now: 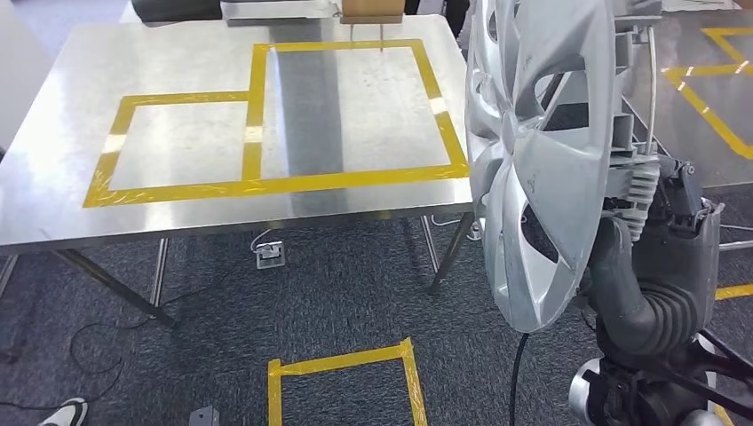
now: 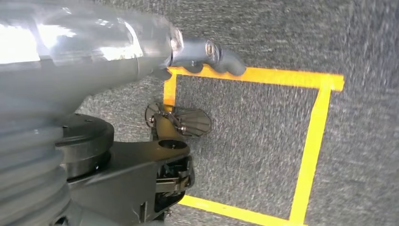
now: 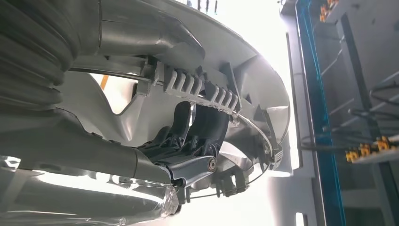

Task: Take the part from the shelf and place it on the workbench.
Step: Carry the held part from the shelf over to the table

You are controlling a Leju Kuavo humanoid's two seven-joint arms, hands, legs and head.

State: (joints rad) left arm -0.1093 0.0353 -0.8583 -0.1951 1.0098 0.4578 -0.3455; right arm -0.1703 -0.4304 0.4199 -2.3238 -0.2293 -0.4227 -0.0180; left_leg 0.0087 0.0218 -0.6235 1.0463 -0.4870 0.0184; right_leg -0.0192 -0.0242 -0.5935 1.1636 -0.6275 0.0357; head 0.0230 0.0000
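The part is a silver wheel cover [image 1: 533, 160] with curved spokes, held upright on edge at the right of the head view. My right hand [image 1: 672, 191] grips its rim from behind; the right wrist view shows the dark fingers [image 3: 197, 132] hooked on the ribbed inner side of the cover [image 3: 226, 52]. The cover hangs over the floor just off the right end of the steel workbench [image 1: 178, 209], which carries yellow tape rectangles [image 1: 257, 115]. My left hand [image 2: 207, 54] hangs by my side above the carpet and holds nothing.
A yellow tape square [image 1: 342, 382] marks the dark carpet in front of the bench. Cables and a small box [image 1: 269, 255] lie under the bench. A person's shoe [image 1: 67, 413] is at the lower left. A second taped table [image 1: 710, 62] stands on the right. Blue-framed shelving [image 3: 324, 94] shows beyond the cover.
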